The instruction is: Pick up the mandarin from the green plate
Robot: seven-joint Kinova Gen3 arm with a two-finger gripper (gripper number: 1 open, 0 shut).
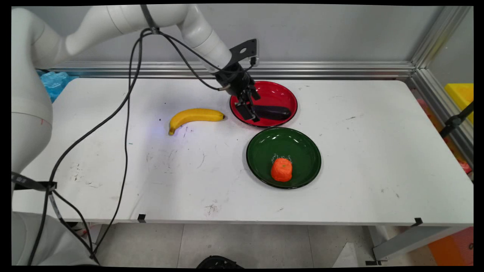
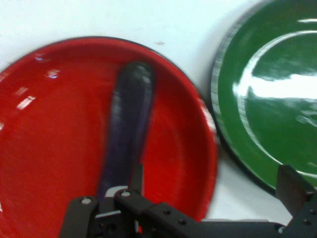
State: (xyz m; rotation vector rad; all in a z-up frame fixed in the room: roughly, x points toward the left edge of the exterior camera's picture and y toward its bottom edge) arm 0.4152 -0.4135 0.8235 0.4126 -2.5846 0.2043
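desk [image 1: 340,189] carries red plate [image 1: 281,92] beside green plate [image 1: 261,151]; eggplant [image 1: 274,112] lies lengthwise across red plate, one end under the pincer [image 1: 249,111], long axis running away from it; pincer spread wide, gripping nothing

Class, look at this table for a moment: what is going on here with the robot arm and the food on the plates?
The arm's gripper is open and low over the red plate, right at the near end of a dark eggplant lying on it. Whether it touches the eggplant is unclear. Beside it, a green plate holds an orange mandarin. A banana lies on the white table left of the red plate.
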